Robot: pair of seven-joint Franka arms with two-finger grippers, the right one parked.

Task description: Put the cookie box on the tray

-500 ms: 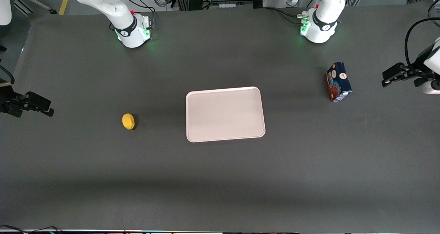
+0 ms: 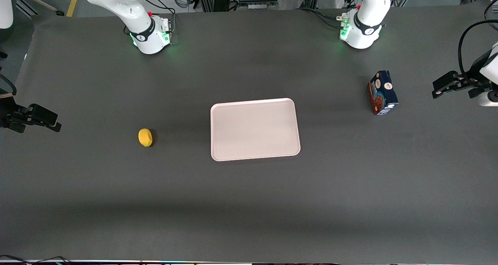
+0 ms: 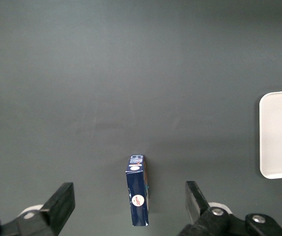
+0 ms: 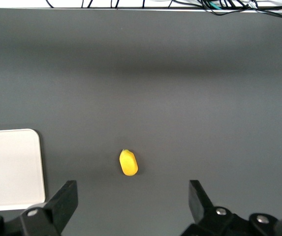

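The cookie box (image 2: 382, 93) is a small navy carton with a cookie picture, standing on its long edge on the dark table toward the working arm's end. The wrist view shows the cookie box (image 3: 138, 191) from above, its round white-red logo facing up. The pale pinkish tray (image 2: 255, 129) lies flat in the middle of the table, bare; its rounded edge is the tray (image 3: 280, 133) in the wrist view. My gripper (image 2: 439, 90) hangs above the table at the working arm's end, off to the side of the box. The gripper (image 3: 128, 206) is open, nothing touching its fingers.
A small yellow rounded lump (image 2: 145, 137) lies on the table toward the parked arm's end, beside the tray, and appears as the lump (image 4: 128, 162) in the right wrist view. Both arm bases (image 2: 360, 33) stand at the table's edge farthest from the front camera.
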